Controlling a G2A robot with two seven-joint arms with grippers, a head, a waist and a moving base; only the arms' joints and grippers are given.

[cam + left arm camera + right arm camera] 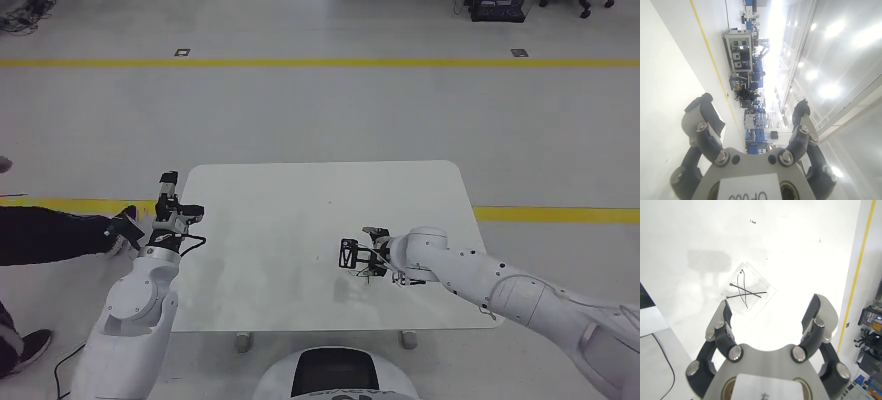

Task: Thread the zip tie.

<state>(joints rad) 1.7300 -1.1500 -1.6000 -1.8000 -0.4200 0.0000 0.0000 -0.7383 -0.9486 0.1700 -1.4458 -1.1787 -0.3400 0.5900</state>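
My right claw is spread wide and holds nothing. It hangs low over the white table, and the zip ties lie just ahead of it in a shallow clear tray. The tray is set corner-on to me and sits off my centreline, so one fingertip overlaps its near corner while the other is well clear of it. Two thicker ties cross in a flat X. Their long axes run roughly along the line on which my fingers close, so I judge a pinch on either would need the wrist turned about a quarter. Two thinner ties run across those two, pointing more or less away from me, which already suits the closing direction. I can't tell whether any of them is threaded. My left claw is also wide open and empty. It is at the far side edge of the table and aimed out at the room, well away from the tray. The right arm is plainly the nearer one, and I'd shift it sideways to centre a tie between the pads before going down.
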